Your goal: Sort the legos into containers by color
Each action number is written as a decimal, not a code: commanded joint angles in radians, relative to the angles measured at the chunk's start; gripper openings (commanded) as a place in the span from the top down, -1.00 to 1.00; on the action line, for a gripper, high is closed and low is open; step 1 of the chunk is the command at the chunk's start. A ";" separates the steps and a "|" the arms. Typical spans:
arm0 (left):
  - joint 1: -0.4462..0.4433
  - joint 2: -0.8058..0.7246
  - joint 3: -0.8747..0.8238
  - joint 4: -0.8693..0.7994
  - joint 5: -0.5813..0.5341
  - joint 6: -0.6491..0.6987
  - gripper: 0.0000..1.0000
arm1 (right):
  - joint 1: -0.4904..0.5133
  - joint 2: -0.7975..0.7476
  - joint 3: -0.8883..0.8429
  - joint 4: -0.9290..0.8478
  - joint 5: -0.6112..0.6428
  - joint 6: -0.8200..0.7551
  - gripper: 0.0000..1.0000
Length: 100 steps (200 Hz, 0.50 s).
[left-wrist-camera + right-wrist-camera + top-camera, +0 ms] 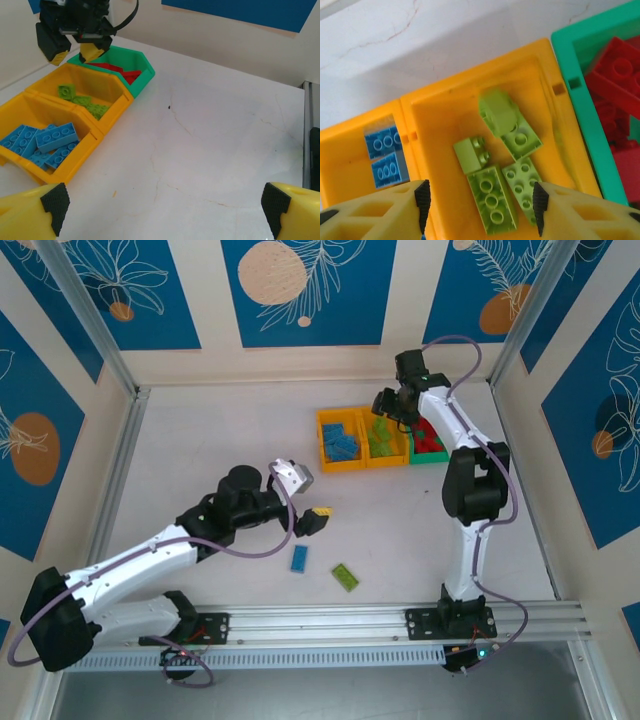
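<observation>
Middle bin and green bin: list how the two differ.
Colour: the middle bin has orange-yellow walls; the green bin has green ones.
Contents: the middle bin holds lime green bricks; the green bin holds red bricks.
Place: the middle bin sits between two neighbours; the green bin ends the row.
Shared: both are open rectangular bins joined side by side.

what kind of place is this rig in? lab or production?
Most likely a lab test cell: a white table boxed in by aluminium posts and blue leaf-print panels, two arms bolted to a rail at its edge, and toy legos with small containers as props.
</observation>
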 commanded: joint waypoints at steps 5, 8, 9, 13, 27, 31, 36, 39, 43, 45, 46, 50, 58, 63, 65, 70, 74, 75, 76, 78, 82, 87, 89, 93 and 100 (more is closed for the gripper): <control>-0.010 -0.033 0.039 -0.053 -0.005 0.064 -1.00 | 0.016 -0.198 -0.112 -0.075 -0.007 0.005 -0.20; -0.010 -0.034 0.040 -0.060 -0.001 0.070 -1.00 | 0.018 -0.226 -0.133 -0.072 -0.009 0.005 -0.20; -0.010 -0.036 0.041 -0.063 0.000 0.073 -1.00 | 0.019 -0.236 -0.146 -0.073 -0.010 0.005 -0.20; -0.011 -0.038 0.043 -0.074 0.002 0.086 -1.00 | 0.025 -0.274 -0.187 -0.071 -0.014 0.003 -0.21; -0.010 -0.049 0.056 -0.140 0.019 0.139 -1.00 | 0.053 -0.416 -0.321 -0.067 -0.035 -0.009 -0.21; -0.010 -0.055 0.059 -0.163 0.020 0.156 -1.00 | 0.063 -0.458 -0.364 -0.068 -0.040 -0.011 -0.22; -0.010 -0.061 0.064 -0.189 0.021 0.177 -1.00 | 0.081 -0.510 -0.415 -0.069 -0.043 -0.010 -0.23; -0.010 -0.067 0.065 -0.206 0.019 0.190 -1.00 | 0.093 -0.540 -0.442 -0.070 -0.044 -0.008 -0.24; -0.010 -0.073 0.067 -0.228 0.020 0.206 -1.00 | 0.111 -0.579 -0.478 -0.072 -0.044 -0.005 -0.25; -0.010 -0.078 0.068 -0.237 0.018 0.215 -1.00 | 0.119 -0.600 -0.503 -0.073 -0.044 0.000 -0.26; -0.010 -0.080 0.067 -0.244 0.018 0.219 -1.00 | 0.124 -0.609 -0.513 -0.074 -0.045 0.001 -0.26; -0.010 -0.088 0.069 -0.265 0.019 0.236 -1.00 | 0.148 -0.648 -0.553 -0.078 -0.044 0.008 -0.27; -0.010 -0.106 0.071 -0.310 0.022 0.270 -1.00 | 0.200 -0.716 -0.623 -0.091 -0.040 0.026 -0.29; -0.010 -0.116 0.072 -0.336 0.025 0.288 -1.00 | 0.236 -0.757 -0.659 -0.105 -0.030 0.039 -0.30; -0.010 -0.121 0.073 -0.348 0.027 0.296 -1.00 | 0.254 -0.765 -0.675 -0.111 -0.024 0.044 -0.31; -0.010 -0.130 0.075 -0.378 0.035 0.314 -1.00 | 0.294 -0.802 -0.703 -0.128 -0.006 0.064 -0.33; -0.011 -0.137 0.078 -0.403 0.044 0.328 -1.00 | 0.329 -0.825 -0.735 -0.141 0.001 0.083 -0.34; -0.011 -0.140 0.078 -0.409 0.047 0.331 -1.00 | 0.336 -0.831 -0.740 -0.144 0.003 0.086 -0.34; -0.011 -0.141 0.079 -0.414 0.051 0.336 -1.00 | 0.344 -0.836 -0.746 -0.147 0.004 0.092 -0.34; -0.010 -0.145 0.080 -0.427 0.057 0.342 -1.00 | 0.361 -0.844 -0.758 -0.153 0.007 0.102 -0.34; -0.010 -0.151 0.083 -0.451 0.070 0.355 -1.00 | 0.391 -0.861 -0.780 -0.162 0.009 0.123 -0.35; -0.010 -0.156 0.086 -0.482 0.087 0.371 -1.00 | 0.434 -0.875 -0.801 -0.171 0.006 0.149 -0.36; -0.010 -0.157 0.088 -0.492 0.095 0.378 -1.00 | 0.451 -0.880 -0.811 -0.173 0.004 0.158 -0.35; -0.010 -0.160 0.091 -0.516 0.108 0.391 -1.00 | 0.479 -0.886 -0.831 -0.177 -0.001 0.176 -0.36; -0.010 -0.163 0.097 -0.557 0.128 0.413 -1.00 | 0.539 -0.891 -0.863 -0.179 -0.007 0.203 -0.37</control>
